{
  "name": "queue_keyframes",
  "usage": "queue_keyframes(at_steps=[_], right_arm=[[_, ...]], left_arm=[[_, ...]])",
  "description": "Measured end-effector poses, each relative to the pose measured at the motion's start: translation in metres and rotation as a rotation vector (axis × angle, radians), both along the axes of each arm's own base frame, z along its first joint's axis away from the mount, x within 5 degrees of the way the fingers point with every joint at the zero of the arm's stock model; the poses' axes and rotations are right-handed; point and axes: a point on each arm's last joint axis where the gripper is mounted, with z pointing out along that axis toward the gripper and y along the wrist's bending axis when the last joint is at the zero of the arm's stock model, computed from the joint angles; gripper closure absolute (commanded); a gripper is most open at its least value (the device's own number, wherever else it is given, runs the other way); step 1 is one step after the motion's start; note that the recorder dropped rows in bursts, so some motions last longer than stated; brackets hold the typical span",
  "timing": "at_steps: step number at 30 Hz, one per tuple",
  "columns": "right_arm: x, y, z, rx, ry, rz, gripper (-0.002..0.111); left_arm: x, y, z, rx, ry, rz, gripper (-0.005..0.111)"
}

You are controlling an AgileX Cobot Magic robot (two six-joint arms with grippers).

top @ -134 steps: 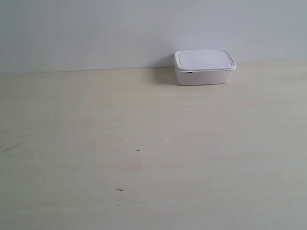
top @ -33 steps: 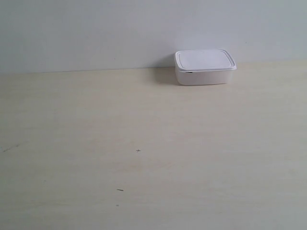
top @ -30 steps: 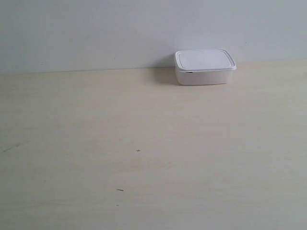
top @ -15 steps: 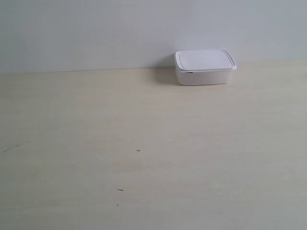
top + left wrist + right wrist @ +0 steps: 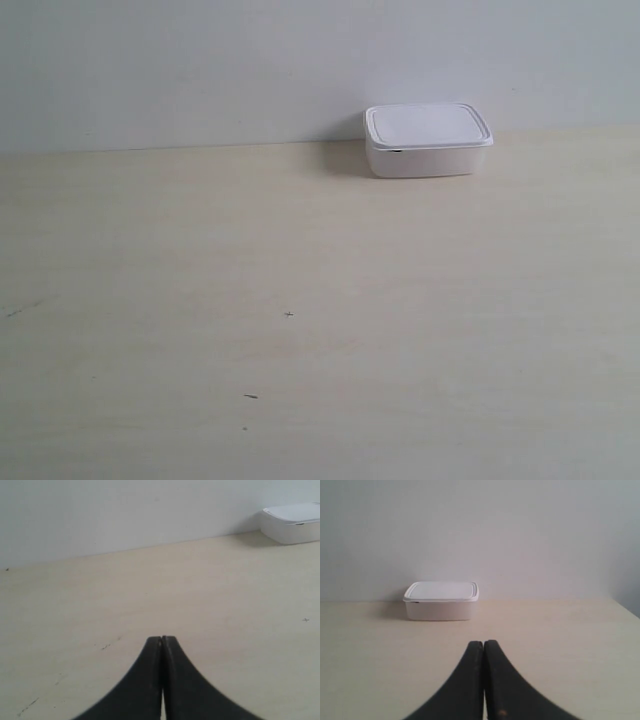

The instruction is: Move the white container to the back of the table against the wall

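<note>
the wall (image 5: 200, 70), plain and pale grey-white, is seen to fill the upper part of the exterior view, and the bench (image 5: 400, 320) of pale cream wood grain is spread out below it.

the white container (image 5: 428, 140) is found at the back of the bench, at the foot of the wall and to the right of the middle in the exterior view. it is set flat and upright, with its rimmed lid (image 5: 427, 124) fitted on top. a soft shadow is cast beside it on the bench and low on the wall. whether its rear side touches the wall cannot be told, but no gap is made out.

the left jaws are shown closed in the left wrist view, their black fingers (image 5: 145, 680) pressed together at the tips over bare bench. the container (image 5: 292, 524) is seen there well apart from them, off to one side by the wall.

the right jaws are likewise shown closed, the dark fingers (image 5: 465, 685) brought together along their inner edges. they are pointed roughly towards the container (image 5: 440, 601), which is seen well apart from them at the wall.

a few tiny dark marks are noted on the bench: a faint streak (image 5: 20, 310), a short dash (image 5: 250, 396) and a small cross (image 5: 288, 314).
</note>
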Motion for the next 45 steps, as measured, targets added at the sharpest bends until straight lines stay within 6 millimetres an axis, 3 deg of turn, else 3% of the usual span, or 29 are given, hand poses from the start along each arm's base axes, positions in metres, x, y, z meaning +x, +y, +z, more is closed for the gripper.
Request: queue_keyframes(at_steps=[45], right_arm=[[-0.0002,0.0000,-0.0024,-0.001,0.027,0.000,0.108]], left_arm=[[0.0000,0.0008,0.0000,0.000,0.000,0.015,0.107]])
